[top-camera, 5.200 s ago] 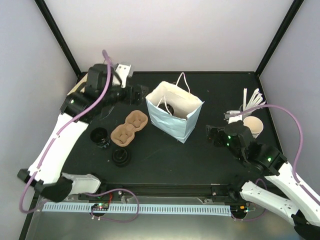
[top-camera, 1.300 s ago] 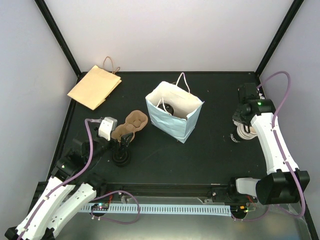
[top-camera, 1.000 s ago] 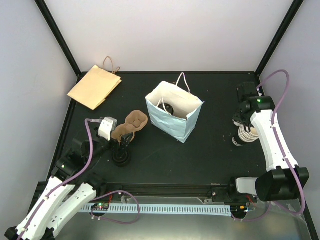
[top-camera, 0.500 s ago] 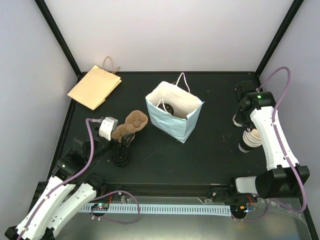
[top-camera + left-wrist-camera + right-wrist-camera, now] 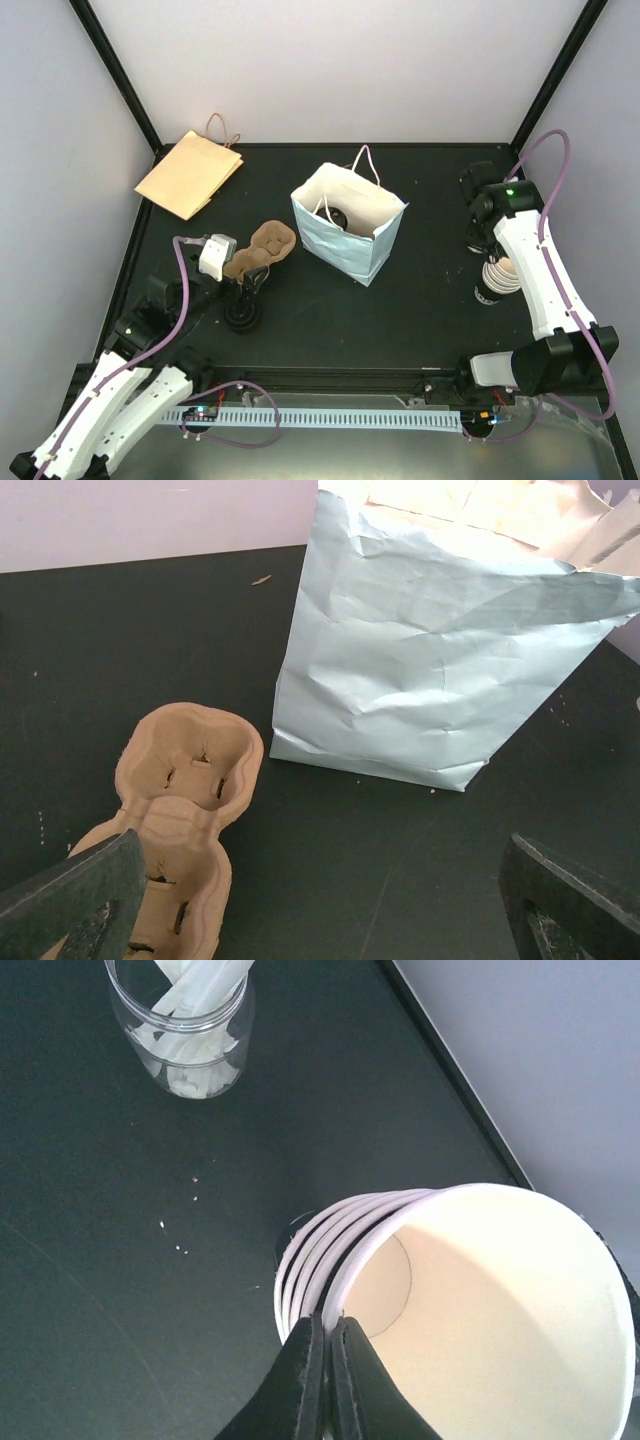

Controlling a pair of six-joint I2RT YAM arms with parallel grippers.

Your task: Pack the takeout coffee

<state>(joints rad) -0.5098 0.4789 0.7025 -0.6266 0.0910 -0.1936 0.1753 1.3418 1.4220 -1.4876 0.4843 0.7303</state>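
Observation:
A round black lid (image 5: pixel 338 216) shows inside the open white paper bag (image 5: pixel 350 225) (image 5: pixel 430 670); it looks like the takeout coffee standing in the bag, its cup hidden. My right gripper (image 5: pixel 497 263) (image 5: pixel 327 1322) is shut on the rim of the top cup of a nested stack of lidless white cups (image 5: pixel 497 280) (image 5: pixel 480 1310), which leans at the table's right side. My left gripper (image 5: pixel 245 285) (image 5: pixel 320 920) is open and holds nothing, low over the table beside a brown cardboard cup carrier (image 5: pixel 258 255) (image 5: pixel 185 810).
A pile of loose black lids (image 5: pixel 242 316) lies just under the left gripper. A flat brown paper bag (image 5: pixel 188 173) rests at the back left corner. A clear jar of white stirrers (image 5: pixel 190 1030) stands beyond the cup stack, close to the table's right edge.
The right wrist has swung toward the back left, and the pinched cup stack has shifted nearer and tilted. The left arm has not moved.

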